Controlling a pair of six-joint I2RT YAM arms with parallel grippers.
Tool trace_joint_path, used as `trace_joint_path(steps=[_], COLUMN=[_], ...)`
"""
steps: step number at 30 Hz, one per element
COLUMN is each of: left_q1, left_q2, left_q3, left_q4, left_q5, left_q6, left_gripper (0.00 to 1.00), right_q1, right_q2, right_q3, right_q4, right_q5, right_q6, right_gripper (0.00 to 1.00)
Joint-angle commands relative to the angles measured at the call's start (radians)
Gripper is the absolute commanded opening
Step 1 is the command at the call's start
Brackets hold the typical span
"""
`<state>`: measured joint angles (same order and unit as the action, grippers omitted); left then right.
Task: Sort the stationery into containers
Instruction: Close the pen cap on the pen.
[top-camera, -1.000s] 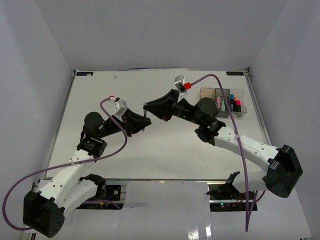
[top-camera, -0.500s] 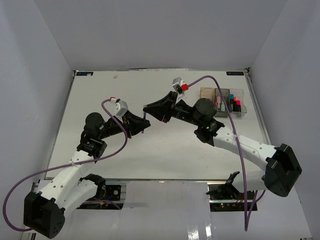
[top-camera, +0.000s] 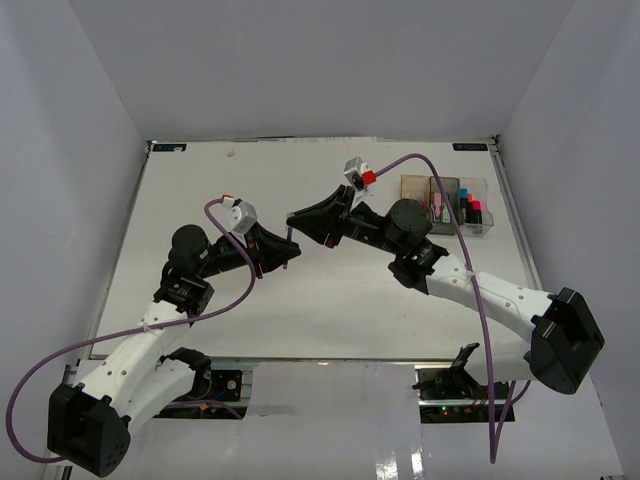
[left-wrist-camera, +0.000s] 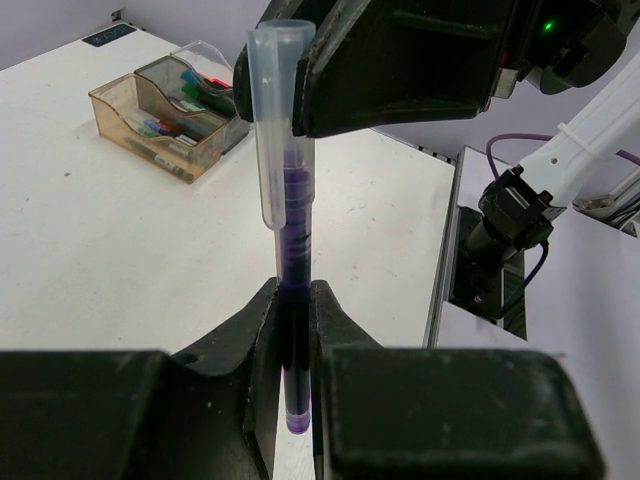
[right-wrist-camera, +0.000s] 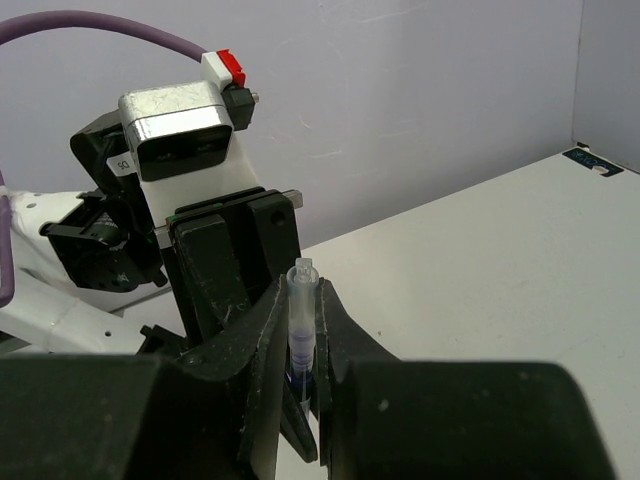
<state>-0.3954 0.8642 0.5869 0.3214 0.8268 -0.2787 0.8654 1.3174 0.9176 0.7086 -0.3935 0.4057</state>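
Note:
A thin purple pen (left-wrist-camera: 288, 215) with a clear cap stands upright between both grippers above the table's middle; it also shows in the top view (top-camera: 291, 234). My left gripper (left-wrist-camera: 293, 310) is shut on its dark lower barrel. My right gripper (right-wrist-camera: 303, 300) is shut on the clear cap end of the pen (right-wrist-camera: 302, 318), and its black fingers (left-wrist-camera: 400, 60) close round the cap from the side. The two grippers meet tip to tip in the top view, left (top-camera: 284, 250) and right (top-camera: 296, 217). The amber bin (top-camera: 413, 187), grey bin (top-camera: 444, 195) and clear bin (top-camera: 475, 203) stand at the far right, holding markers with bright caps.
The bins also show in the left wrist view, the amber bin (left-wrist-camera: 150, 125) nearest with the grey bin (left-wrist-camera: 200, 85) behind it. The left arm's wrist camera (right-wrist-camera: 185, 125) faces the right wrist closely. White walls enclose the table on three sides.
Almost nothing. The left gripper has edged slightly down; both grippers stay together at the pen.

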Motion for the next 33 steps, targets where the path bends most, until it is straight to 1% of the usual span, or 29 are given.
trace_joint_path(steps=[1, 5, 9, 13, 14, 19, 23, 26, 27, 29, 30, 32, 33], left_q1=[0.02, 0.021, 0.021, 0.02, 0.02, 0.02, 0.02, 0.02, 0.02, 0.02, 0.02, 0.02, 0.02], left_q2=[-0.048, -0.051, -0.021, -0.013, -0.016, -0.028, -0.025, -0.021, -0.018, -0.011, -0.008, -0.008, -0.007], left_q3=[0.11, 0.1, 0.09, 0.082, 0.079, 0.067, 0.06, 0.054, 0.053, 0.051, 0.048, 0.041, 0.037], left_q4=[0.3, 0.286, 0.245, 0.179, 0.171, 0.11, 0.071, 0.042, 0.032, 0.021, 0.015, 0.007, -0.001], left_q5=[-0.114, -0.106, -0.066, -0.025, -0.022, -0.023, 0.001, 0.015, 0.03, 0.044, 0.055, 0.069, 0.084], left_q6=[-0.004, 0.003, -0.002, -0.01, -0.013, -0.017, -0.03, -0.037, -0.04, -0.045, -0.048, -0.054, -0.056], left_gripper=[0.0, 0.0, 0.0, 0.08, 0.12, 0.19, 0.32, 0.35, 0.41, 0.45, 0.5, 0.57, 0.64], right_q1=[0.049, 0.05, 0.05, 0.05, 0.05, 0.05, 0.05, 0.047, 0.047, 0.044, 0.043, 0.038, 0.037], right_q2=[0.074, 0.072, 0.066, 0.069, 0.069, 0.062, 0.051, 0.046, 0.045, 0.046, 0.045, 0.043, 0.042], right_q3=[-0.097, -0.106, -0.073, -0.005, 0.007, 0.059, 0.07, 0.067, 0.066, 0.064, 0.064, 0.063, 0.061], right_q4=[-0.38, -0.361, -0.327, -0.314, -0.313, -0.31, -0.311, -0.311, -0.313, -0.313, -0.313, -0.313, -0.311], right_q5=[-0.15, -0.133, -0.102, -0.074, -0.062, -0.038, -0.018, -0.007, -0.004, 0.002, 0.005, 0.021, 0.03], right_q6=[-0.03, -0.025, -0.021, -0.042, -0.054, -0.079, -0.09, -0.099, -0.1, -0.102, -0.102, -0.113, -0.119], right_gripper=[0.08, 0.08, 0.08, 0.08, 0.08, 0.08, 0.08, 0.08, 0.08, 0.08, 0.08, 0.08, 0.08])
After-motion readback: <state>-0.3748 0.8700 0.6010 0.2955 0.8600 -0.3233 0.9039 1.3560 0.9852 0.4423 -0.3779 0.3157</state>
